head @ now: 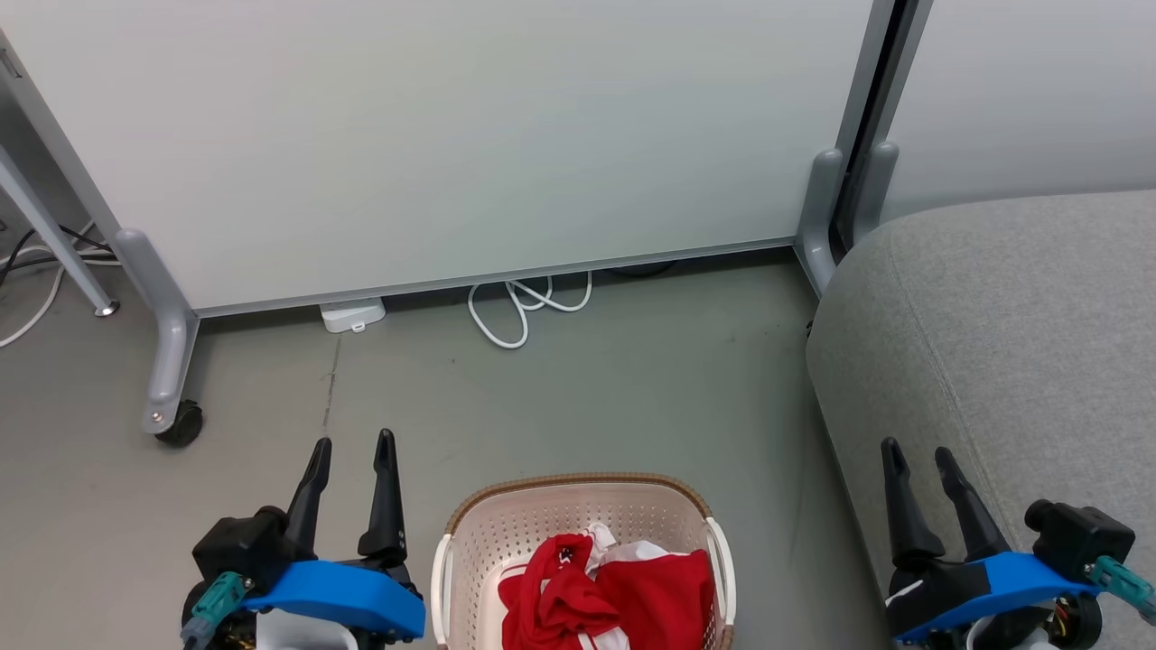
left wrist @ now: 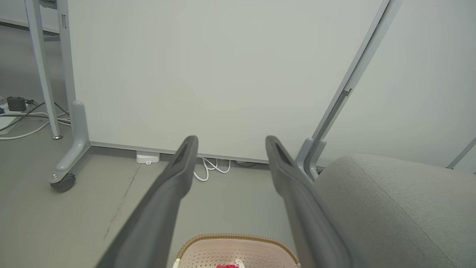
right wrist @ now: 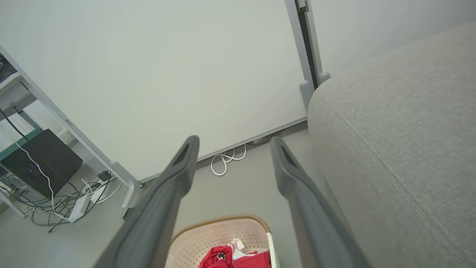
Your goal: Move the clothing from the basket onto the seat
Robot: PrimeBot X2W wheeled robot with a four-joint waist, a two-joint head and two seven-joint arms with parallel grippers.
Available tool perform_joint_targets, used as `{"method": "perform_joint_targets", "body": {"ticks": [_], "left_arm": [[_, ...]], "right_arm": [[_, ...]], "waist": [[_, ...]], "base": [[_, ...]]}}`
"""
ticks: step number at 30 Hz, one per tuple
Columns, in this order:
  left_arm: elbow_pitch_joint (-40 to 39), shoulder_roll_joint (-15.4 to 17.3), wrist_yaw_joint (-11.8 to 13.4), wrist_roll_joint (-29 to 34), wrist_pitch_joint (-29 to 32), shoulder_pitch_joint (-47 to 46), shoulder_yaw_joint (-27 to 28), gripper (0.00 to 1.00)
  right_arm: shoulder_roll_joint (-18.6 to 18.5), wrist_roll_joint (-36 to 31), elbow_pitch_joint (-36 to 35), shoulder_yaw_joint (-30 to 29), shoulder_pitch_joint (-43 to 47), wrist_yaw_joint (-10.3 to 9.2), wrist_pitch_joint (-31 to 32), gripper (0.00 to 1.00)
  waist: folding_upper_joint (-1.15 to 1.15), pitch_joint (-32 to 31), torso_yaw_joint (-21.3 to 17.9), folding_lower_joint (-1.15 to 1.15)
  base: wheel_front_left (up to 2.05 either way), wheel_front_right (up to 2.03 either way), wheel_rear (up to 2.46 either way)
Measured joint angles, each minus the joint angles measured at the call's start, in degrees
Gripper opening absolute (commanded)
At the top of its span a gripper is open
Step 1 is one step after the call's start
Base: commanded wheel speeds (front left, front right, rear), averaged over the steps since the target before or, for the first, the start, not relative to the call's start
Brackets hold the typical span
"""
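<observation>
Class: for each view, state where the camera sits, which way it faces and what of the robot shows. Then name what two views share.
Head view: on the head, facing forward and down at the basket, clothing and seat; left gripper and right gripper show.
Left wrist view: on that wrist, facing the white panel along its fingers.
Right wrist view: likewise, its own fingers showing.
Shared: basket and seat.

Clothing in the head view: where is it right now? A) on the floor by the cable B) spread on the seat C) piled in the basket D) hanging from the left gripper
C: the red clothing lies bunched inside the basket, and both the left gripper and right gripper stand open, holding nothing.
</observation>
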Motion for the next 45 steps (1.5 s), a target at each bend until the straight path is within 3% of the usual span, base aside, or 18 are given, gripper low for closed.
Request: {"method": "perform_joint_targets", "body": {"ticks": [34, 45], "left_arm": [[0.3, 0.2, 1.0, 13.1, -3.6, -0.4, -2.7, 1.0], [0.2, 0.2, 1.0, 13.2, -3.7, -0.4, -2.8, 1.0]], "right_arm": [[-0.1, -13.7, 0.4, 0.3, -0.2, 0.07, -3.1, 1.0], [-0.1, -13.9, 0.2, 0.3, -0.2, 0.08, -3.1, 1.0]], "waist": [[0.0, -0.3, 0.2, 0.0], [0.0, -0.1, 0.1, 0.0]], "base": [[0.0, 0.0, 0.0], [0.0, 0.0, 0.0]]}}
